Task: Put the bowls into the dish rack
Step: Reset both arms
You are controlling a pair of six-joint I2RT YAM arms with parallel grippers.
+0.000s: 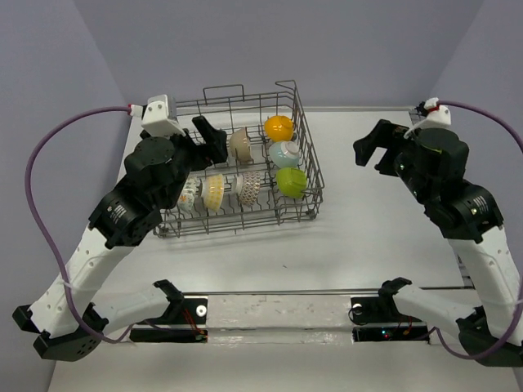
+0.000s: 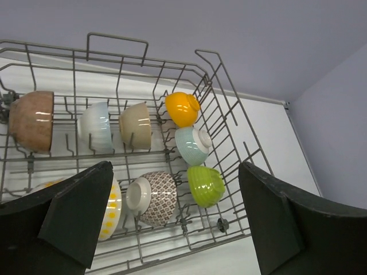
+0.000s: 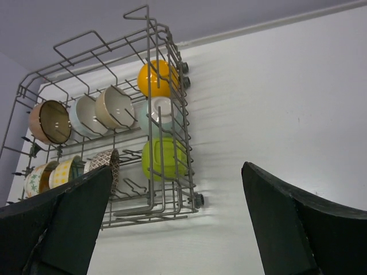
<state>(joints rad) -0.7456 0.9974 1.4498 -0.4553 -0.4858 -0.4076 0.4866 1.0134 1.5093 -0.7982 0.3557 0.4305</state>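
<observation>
The small coloured ceramic bowls (image 2: 182,108) stand on edge between the tines of the large grey wire dish rack (image 1: 233,104), evidently loaded, so the left gripper (image 1: 211,137) and right gripper (image 1: 372,151) hang wide open, empty.

a white table (image 1: 376,245) (shiny strip (image 1: 278,309) near edge) between lavender walls (image 1: 359,41).
</observation>
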